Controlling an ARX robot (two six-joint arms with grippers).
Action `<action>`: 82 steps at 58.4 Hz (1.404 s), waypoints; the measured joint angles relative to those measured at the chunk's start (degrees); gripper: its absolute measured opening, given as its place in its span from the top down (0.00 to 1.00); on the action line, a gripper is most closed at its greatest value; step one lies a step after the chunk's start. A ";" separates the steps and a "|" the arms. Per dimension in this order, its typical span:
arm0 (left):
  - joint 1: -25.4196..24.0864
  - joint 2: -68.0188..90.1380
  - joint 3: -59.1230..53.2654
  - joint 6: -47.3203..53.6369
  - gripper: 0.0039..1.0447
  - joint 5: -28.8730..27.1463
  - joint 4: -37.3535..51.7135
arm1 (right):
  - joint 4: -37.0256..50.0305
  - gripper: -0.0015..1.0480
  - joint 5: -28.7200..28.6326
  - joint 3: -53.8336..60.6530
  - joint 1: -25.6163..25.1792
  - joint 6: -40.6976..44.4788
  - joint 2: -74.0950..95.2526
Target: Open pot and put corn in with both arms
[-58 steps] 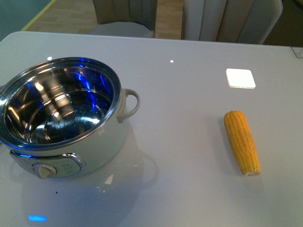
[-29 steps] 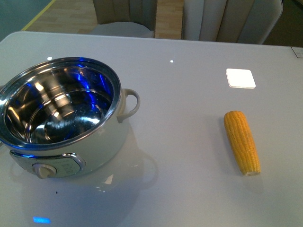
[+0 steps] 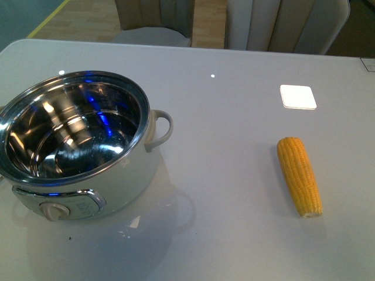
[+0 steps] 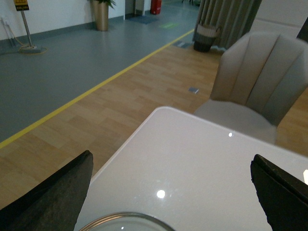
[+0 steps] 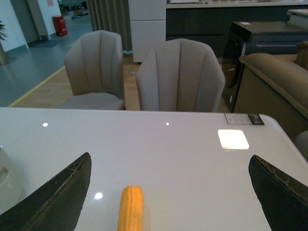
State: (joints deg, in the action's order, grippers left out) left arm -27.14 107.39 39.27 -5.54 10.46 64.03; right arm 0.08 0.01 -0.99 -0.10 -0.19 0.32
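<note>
One stiff, light, roll-prone corn (image 3: 299, 177) to pinch across its middle, left hand (image 4: 171, 159) and right hand (image 5: 169, 158) gaping wide, empty.

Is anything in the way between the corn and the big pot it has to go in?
Nothing visible. Only bare white table lies between the yellow-orange corn cob and the round white cooking pot, whose shiny steel bowl has no lid on. The small white square pad sits farther back, off that path.
</note>
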 joint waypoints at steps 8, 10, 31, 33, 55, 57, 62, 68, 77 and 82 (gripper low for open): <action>1.16 -12.61 -6.21 -4.61 0.06 -0.61 -3.13 | 0.00 0.08 0.00 0.00 0.00 0.00 0.00; 1.64 -14.93 -7.06 -5.33 0.06 -2.01 -4.63 | 0.00 0.08 0.00 0.00 0.00 0.00 0.00; 6.73 -28.06 -14.32 -0.31 0.23 6.91 -10.10 | 0.00 0.08 0.00 0.00 0.00 0.00 0.00; 8.39 -30.69 -17.42 2.10 0.33 7.34 -10.03 | 0.00 0.08 -0.04 0.00 0.00 0.00 0.00; 17.73 -49.22 -31.32 4.83 0.97 -1.62 -14.60 | 0.00 0.08 -0.02 0.00 0.00 0.00 0.00; 18.64 -51.49 -32.33 4.90 0.97 -2.40 -15.82 | 0.00 0.08 -0.02 0.00 0.00 0.00 0.00; 20.00 -55.36 -33.68 4.90 0.97 -3.50 -18.01 | 0.00 0.08 0.00 0.00 0.00 0.00 0.00; 21.44 -57.33 -36.94 4.92 0.97 -4.98 -16.87 | 0.00 0.08 0.00 0.00 0.00 0.00 -0.02; 26.38 -63.82 -38.16 4.94 0.97 -9.99 -22.32 | 0.00 0.08 -0.07 0.00 0.00 0.00 0.00; 26.93 -67.73 -38.51 4.94 0.97 -10.34 -25.73 | 0.00 0.08 0.00 0.00 0.00 0.00 0.00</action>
State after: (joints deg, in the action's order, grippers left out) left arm -0.21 39.66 0.75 -0.60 0.12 38.30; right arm 0.08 0.01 -0.99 -0.10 -0.19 0.32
